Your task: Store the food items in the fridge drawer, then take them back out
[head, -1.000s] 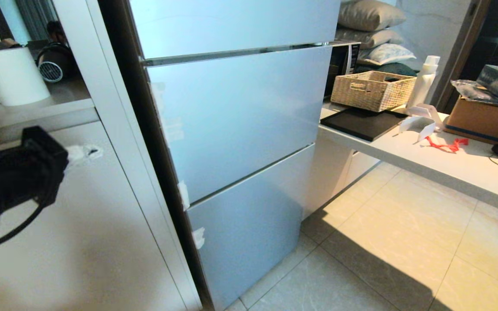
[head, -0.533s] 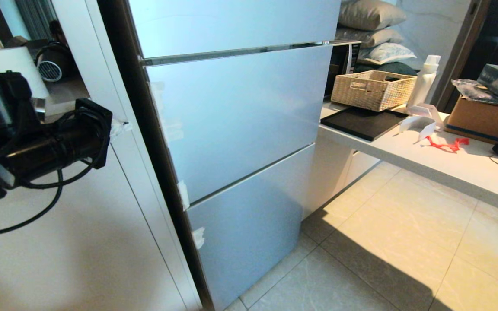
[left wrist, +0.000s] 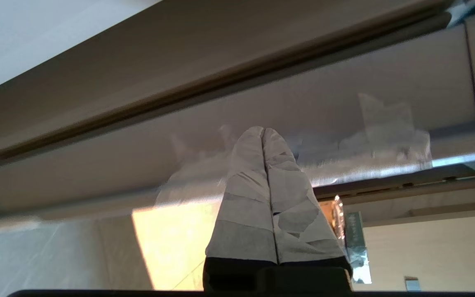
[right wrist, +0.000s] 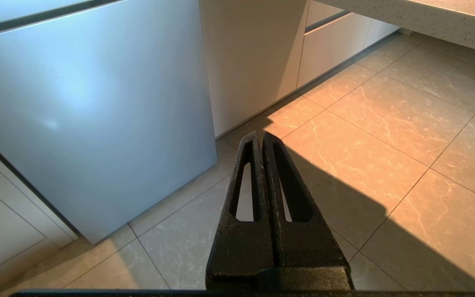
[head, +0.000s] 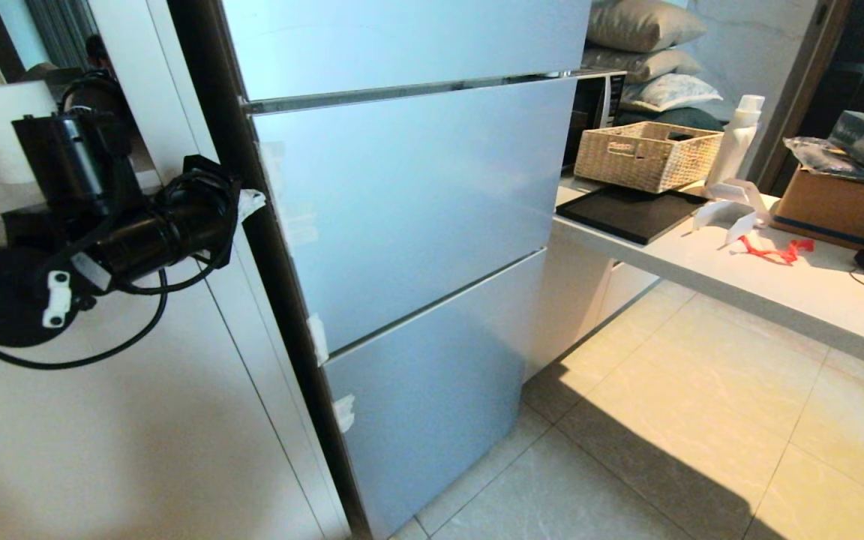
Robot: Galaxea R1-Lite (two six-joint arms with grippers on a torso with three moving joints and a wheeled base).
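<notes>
Your right gripper (right wrist: 263, 138) hangs low over the floor tiles (right wrist: 386, 136), its black fingers pressed together on nothing. Higher up, your left gripper (head: 250, 201) — taped white fingers (left wrist: 258, 165) closed flat against each other, holding nothing — sits with its tips at the left edge of the fridge (head: 417, 202), beside the white cabinet (head: 139, 420). All three door panels are shut, so you can't see the drawer or food; beyond, a wicker basket (head: 646, 155) sits on the counter (head: 777, 289).
</notes>
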